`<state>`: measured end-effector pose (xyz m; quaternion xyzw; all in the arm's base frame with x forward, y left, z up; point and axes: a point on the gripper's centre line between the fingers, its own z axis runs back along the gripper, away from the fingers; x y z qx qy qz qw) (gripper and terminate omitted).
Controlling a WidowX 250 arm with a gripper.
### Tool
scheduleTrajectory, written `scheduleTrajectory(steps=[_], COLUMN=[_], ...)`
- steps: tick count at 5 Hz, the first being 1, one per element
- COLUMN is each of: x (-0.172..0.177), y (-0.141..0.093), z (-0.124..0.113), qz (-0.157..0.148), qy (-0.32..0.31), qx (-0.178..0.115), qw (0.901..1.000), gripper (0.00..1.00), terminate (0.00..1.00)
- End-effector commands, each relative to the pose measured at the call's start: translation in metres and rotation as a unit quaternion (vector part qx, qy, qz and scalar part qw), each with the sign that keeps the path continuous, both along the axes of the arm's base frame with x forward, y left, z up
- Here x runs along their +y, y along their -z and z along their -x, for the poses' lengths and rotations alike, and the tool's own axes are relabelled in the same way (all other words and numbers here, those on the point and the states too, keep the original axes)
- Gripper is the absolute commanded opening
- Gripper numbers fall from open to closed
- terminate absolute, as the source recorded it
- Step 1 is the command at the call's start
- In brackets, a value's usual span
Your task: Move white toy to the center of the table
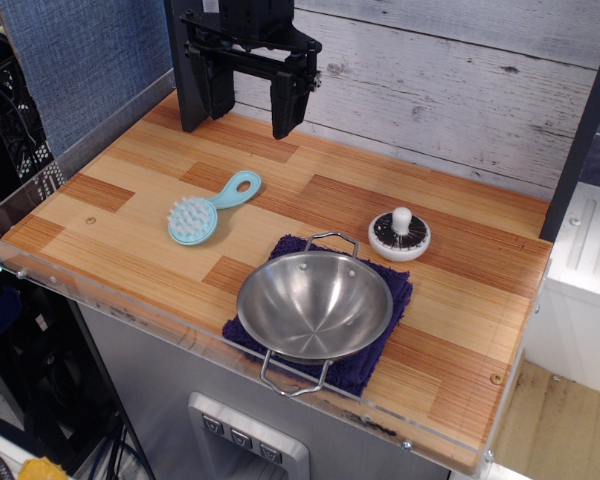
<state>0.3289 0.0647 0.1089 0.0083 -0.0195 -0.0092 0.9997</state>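
Note:
The white toy [400,236], a small round white disc with a dark ribbed top and an upright white knob, stands on the wooden table [130,215] right of the middle, just behind the steel bowl. My gripper [252,112] hangs over the table's back left, far from the toy. Its two black fingers [285,103] are spread wide apart with nothing between them.
A steel bowl with wire handles [315,306] rests on a purple cloth [395,292] at the front middle. A light-blue brush [209,208] lies left of the middle. A dark post [188,62] stands at the back left. A clear acrylic rim [110,298] lines the front edge.

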Motion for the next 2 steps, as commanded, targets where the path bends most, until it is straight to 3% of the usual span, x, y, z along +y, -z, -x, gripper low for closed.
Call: scheduleTrajectory(steps=[1, 2], x=[0.0003, 0.0003], y=[-0.0288, -0.0288], z=[0.0147, 0.0147], qz=[-0.009, -0.009], qy=[-0.002, -0.002], qx=[-0.046, -0.046], qw=[0.9989, 0.9989], gripper=[1.00, 1.00], terminate=[0.00, 1.00])
